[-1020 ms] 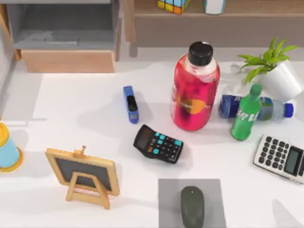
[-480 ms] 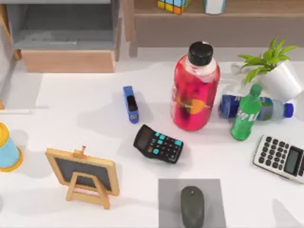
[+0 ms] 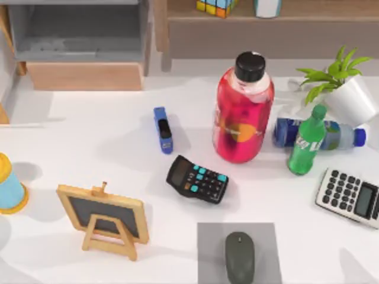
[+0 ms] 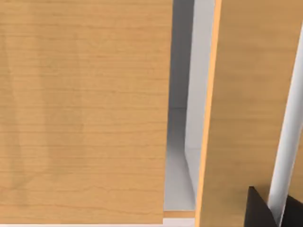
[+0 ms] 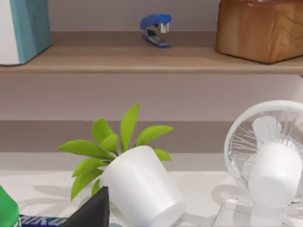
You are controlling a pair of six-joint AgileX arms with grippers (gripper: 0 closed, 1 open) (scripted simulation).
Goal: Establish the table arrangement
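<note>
The white table [image 3: 89,127] carries a blue stapler [image 3: 163,129], a black calculator [image 3: 197,178], a tall red bottle [image 3: 243,109], an upright green bottle [image 3: 307,142] and a blue bottle [image 3: 320,134] lying on its side behind it. A dark part of my left gripper [image 4: 259,212] sits close against upright wooden panels [image 4: 85,109]. The edge of my right gripper [image 5: 92,210] hangs just in front of the tilted white pot with a green plant [image 5: 137,189], facing the shelf.
A chalkboard easel [image 3: 105,218] and a blue and yellow cup [image 3: 9,186] stand at the left. A mouse [image 3: 239,255] lies on a grey mat [image 3: 207,248] at the front, a pale calculator [image 3: 349,196] at the right. The wooden shelf [image 3: 266,26] and drawer unit [image 3: 83,44] line the back. A white fan [image 5: 270,161] stands by the plant.
A thin shadow and a sliver of wood at the table's left edge have shifted toward the back. None of the objects on the table has moved.
</note>
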